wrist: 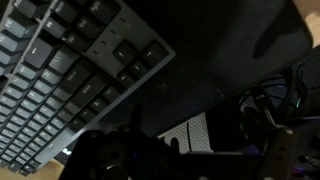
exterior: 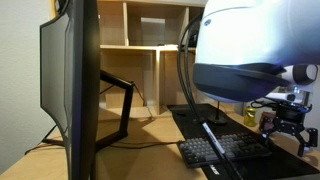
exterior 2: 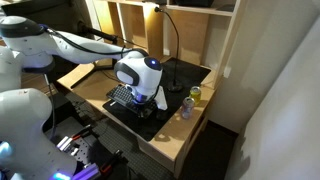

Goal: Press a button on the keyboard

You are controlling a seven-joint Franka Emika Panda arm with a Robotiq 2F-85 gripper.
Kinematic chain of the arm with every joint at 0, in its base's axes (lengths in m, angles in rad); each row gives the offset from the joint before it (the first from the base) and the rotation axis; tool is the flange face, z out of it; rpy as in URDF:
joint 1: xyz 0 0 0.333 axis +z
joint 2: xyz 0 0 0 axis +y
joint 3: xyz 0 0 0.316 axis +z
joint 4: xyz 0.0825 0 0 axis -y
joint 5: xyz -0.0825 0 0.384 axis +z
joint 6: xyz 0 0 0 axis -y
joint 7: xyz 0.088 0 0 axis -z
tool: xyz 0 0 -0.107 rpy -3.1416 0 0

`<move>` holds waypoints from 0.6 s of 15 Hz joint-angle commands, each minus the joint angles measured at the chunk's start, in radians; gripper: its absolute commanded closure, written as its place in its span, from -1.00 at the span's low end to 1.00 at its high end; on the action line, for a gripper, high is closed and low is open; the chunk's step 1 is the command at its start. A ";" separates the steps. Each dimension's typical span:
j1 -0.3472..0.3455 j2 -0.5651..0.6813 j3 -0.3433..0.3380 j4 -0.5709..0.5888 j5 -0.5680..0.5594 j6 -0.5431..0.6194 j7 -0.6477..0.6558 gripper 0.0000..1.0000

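The keyboard (wrist: 75, 70), dark grey with rows of grey keycaps, fills the upper left of the wrist view and lies at an angle on a black desk mat (wrist: 215, 50). It also shows in both exterior views (exterior: 222, 152) (exterior 2: 124, 97). My gripper (exterior: 286, 128) hangs to the side of the keyboard, a little above the desk. In the wrist view its fingers (wrist: 185, 160) are only dark shapes along the bottom edge. The jaws are fully open and hold nothing.
A large monitor (exterior: 75, 85) stands beside the keyboard, in front of wooden shelves (exterior: 150, 45). Two drink cans stand near the desk's edge. Cables (wrist: 265, 100) lie on the bare desk.
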 commanded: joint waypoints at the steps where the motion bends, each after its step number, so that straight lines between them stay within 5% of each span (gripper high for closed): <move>1: -0.014 0.045 0.071 -0.038 0.105 0.036 0.001 -1.00; 6: -0.025 -0.063 0.139 -0.084 0.139 0.165 0.001 -1.00; 9: 0.006 -0.143 0.116 -0.137 0.161 0.235 0.001 -1.00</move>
